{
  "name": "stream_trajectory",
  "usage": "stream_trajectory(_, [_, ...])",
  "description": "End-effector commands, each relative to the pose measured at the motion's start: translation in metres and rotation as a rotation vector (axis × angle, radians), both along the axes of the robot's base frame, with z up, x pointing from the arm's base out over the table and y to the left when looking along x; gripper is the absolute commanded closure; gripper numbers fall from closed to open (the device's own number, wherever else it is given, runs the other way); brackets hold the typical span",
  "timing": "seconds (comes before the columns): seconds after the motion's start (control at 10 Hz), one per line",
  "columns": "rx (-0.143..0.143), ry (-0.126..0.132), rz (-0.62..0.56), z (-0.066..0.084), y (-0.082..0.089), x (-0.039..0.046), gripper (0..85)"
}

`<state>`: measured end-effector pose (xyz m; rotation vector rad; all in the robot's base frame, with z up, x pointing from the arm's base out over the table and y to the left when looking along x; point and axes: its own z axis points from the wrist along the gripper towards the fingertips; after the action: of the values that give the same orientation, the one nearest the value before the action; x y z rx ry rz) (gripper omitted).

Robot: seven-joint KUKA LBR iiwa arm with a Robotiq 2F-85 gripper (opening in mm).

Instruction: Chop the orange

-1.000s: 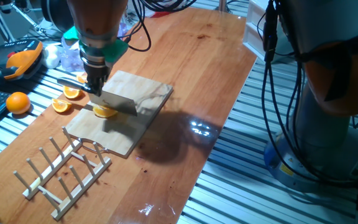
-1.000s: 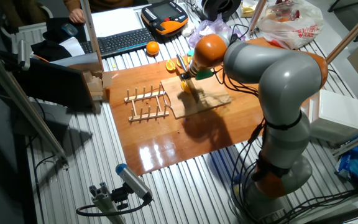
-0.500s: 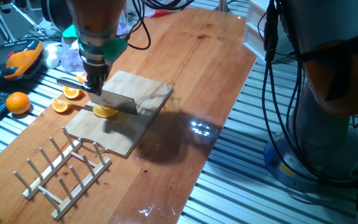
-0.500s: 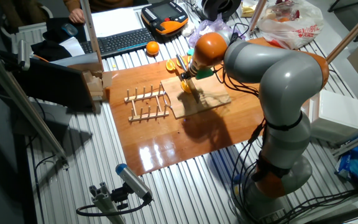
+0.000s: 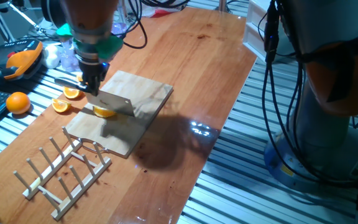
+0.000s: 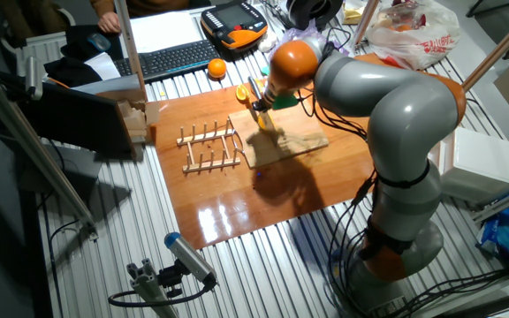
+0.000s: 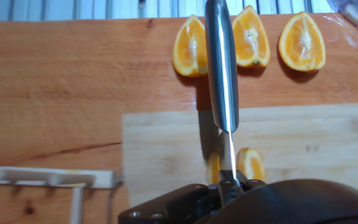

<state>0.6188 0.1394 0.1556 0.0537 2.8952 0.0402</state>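
Note:
The orange wedge (image 5: 104, 112) lies on the wooden board (image 5: 143, 94), under the knife blade (image 5: 115, 102). In the hand view orange flesh (image 7: 252, 165) shows on both sides of the thin blade edge (image 7: 227, 155); whether the edge touches it I cannot tell. My gripper (image 5: 92, 88) is shut on the knife, whose steel handle (image 7: 220, 68) points away over the board's edge. The gripper also shows in the other fixed view (image 6: 262, 109) above the board (image 6: 300, 143) and at the bottom of the hand view (image 7: 226, 186).
Three more orange wedges (image 7: 252, 37) lie on the table beyond the board. A whole orange (image 5: 17, 101) sits at the left. A wooden dish rack (image 5: 64, 168) stands near the board's front corner. A keyboard (image 6: 170, 60) and an orange pendant (image 5: 23, 59) are behind.
The gripper and knife have shifted slightly up and to the left over the wedge. The wedge and board have not moved.

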Motion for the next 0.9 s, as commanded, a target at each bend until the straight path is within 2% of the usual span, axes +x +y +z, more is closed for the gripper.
stream_trajectory(0.0, [0.028,0.024,-0.019,0.004,0.005,-0.0028,85.0])
stream_trajectory(0.1, [0.046,0.049,-0.033,0.006,0.008,-0.0068,85.0])
stream_trajectory(0.4, [0.059,0.097,-0.115,0.006,0.015,-0.0217,85.0])
stream_trajectory(0.5, [0.061,0.115,-0.130,0.006,0.015,-0.0231,85.0])
stream_trajectory(0.6, [0.078,0.127,-0.133,0.005,0.014,-0.0231,85.0])
stream_trajectory(0.8, [0.071,0.132,-0.139,0.005,0.014,-0.0234,85.0])
